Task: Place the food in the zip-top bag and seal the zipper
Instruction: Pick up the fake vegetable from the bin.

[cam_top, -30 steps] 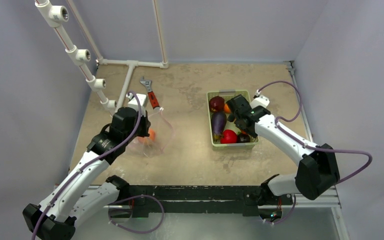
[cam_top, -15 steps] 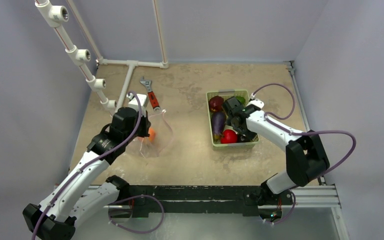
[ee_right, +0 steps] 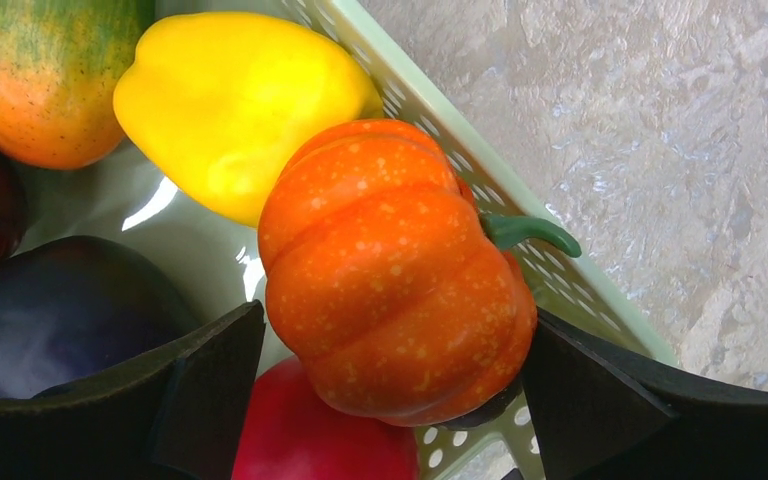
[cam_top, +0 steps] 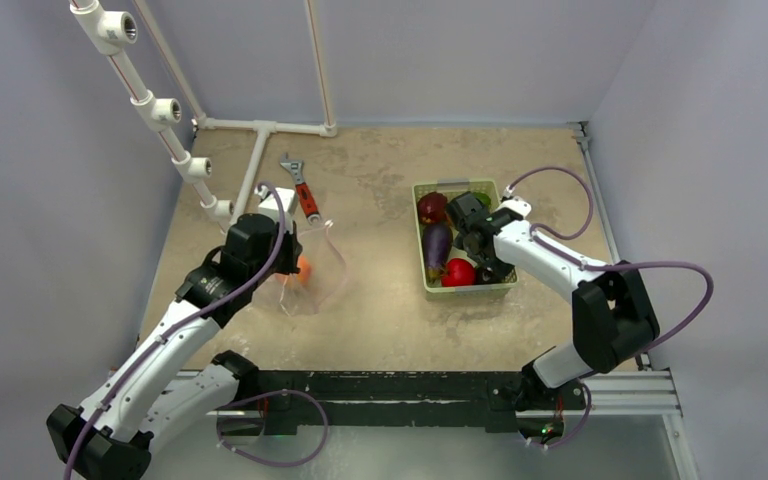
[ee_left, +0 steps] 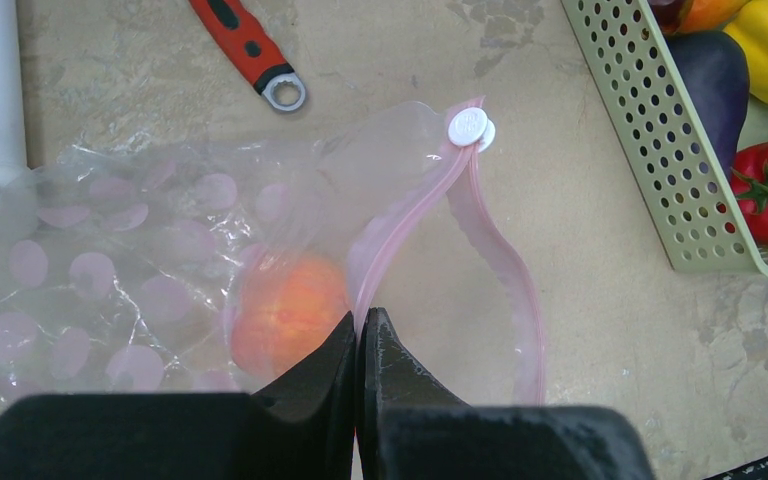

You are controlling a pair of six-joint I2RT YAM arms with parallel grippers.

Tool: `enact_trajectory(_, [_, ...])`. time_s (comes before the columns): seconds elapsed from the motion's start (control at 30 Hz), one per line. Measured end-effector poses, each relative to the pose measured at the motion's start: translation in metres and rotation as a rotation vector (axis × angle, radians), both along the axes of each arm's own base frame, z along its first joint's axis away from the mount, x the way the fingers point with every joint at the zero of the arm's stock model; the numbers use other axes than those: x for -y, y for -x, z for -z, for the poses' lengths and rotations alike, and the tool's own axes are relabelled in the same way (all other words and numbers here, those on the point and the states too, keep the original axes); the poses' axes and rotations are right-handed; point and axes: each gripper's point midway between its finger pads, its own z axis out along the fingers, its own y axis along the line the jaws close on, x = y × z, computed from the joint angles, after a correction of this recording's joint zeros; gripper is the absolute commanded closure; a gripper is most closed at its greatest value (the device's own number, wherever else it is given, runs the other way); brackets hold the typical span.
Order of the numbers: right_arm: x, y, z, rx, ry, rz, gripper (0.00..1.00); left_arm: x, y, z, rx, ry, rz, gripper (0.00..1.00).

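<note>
Left wrist view: left gripper (ee_left: 360,325) is closed tight, pinching one lip of the pink zipper (ee_left: 402,212). The other lip bows away, so the bag (ee_left: 140,250) mouth gapes open. The bag lies crinkled on the table (ee_left: 580,320), with one orange fruit (ee_left: 285,325) inside, just beside the pinched lip. The white slider (ee_left: 470,128) sits at the far end of the zipper, where the lips meet. A wrench (ee_left: 245,45) lies beyond the bag, apart from it. Right wrist view: right gripper (ee_right: 395,325) is spread wide around the pumpkin (ee_right: 395,250), a finger (ee_right: 210,385) on each side, but it does not have hold of it yet. The pumpkin is at the basket (ee_right: 440,110) rim, next to the pepper (ee_right: 230,110); the eggplant (ee_right: 50,310) and tomato (ee_right: 330,445) are lower in the basket. From the top view the bag lies left of the basket, well apart, and the right gripper is down inside the basket.
</note>
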Motion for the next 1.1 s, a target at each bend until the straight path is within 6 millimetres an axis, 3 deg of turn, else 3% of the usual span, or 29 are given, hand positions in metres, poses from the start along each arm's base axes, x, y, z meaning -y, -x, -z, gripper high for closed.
enact_trajectory(0.37, [0.005,-0.012,-0.015,0.05,0.019,0.016,0.21,0.0,-0.001,0.004,-0.012,-0.008,0.0,1.0])
enact_trajectory(0.7, [0.004,-0.013,-0.021,0.06,0.014,0.011,0.52,0.0,-0.001,0.005,-0.015,-0.009,-0.001,1.0])
enact_trajectory(0.93, [-0.008,-0.029,-0.058,0.145,-0.042,-0.039,0.74,0.0,-0.002,0.005,-0.016,-0.012,-0.004,1.0])
enact_trajectory(1.1, [-0.019,-0.04,-0.075,0.181,-0.068,-0.102,0.79,-0.001,-0.002,0.005,-0.015,-0.015,-0.009,1.0])
